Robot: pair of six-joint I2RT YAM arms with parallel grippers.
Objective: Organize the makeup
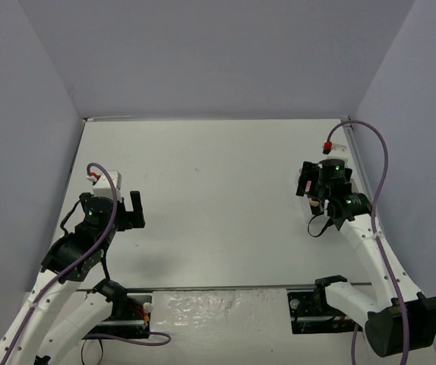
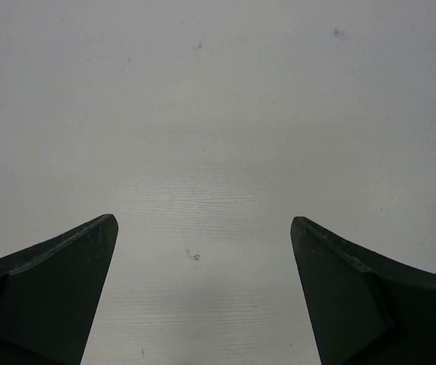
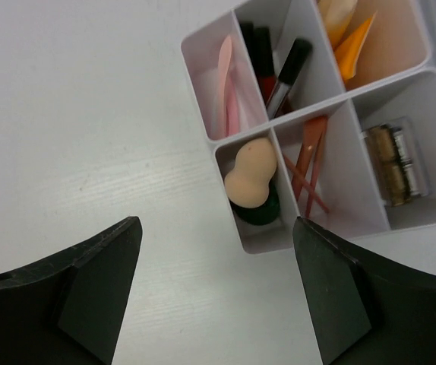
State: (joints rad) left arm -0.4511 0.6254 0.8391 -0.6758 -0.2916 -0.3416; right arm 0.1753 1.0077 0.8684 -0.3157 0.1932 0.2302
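Note:
The makeup lies in the white tray (image 3: 257, 245) in the right wrist view. A beige sponge (image 3: 250, 171) rests on a dark-green disc (image 3: 263, 211) in the near compartment. Pink sticks (image 3: 227, 84), dark-red and black sticks (image 3: 267, 61), orange and beige tubes (image 3: 351, 38), red-orange pencils (image 3: 309, 156) and brown palettes (image 3: 391, 163) fill other compartments. My right gripper (image 3: 216, 296) is open and empty, above the table just beside the tray's near corner. My left gripper (image 2: 203, 289) is open and empty over bare table. In the top view the tray is mostly hidden under the right gripper (image 1: 310, 185).
The left gripper (image 1: 127, 207) hovers at the table's left side. Grey walls close in the table on the left, back and right. A red-tipped cable connector (image 1: 327, 147) sits above the right arm near the right wall.

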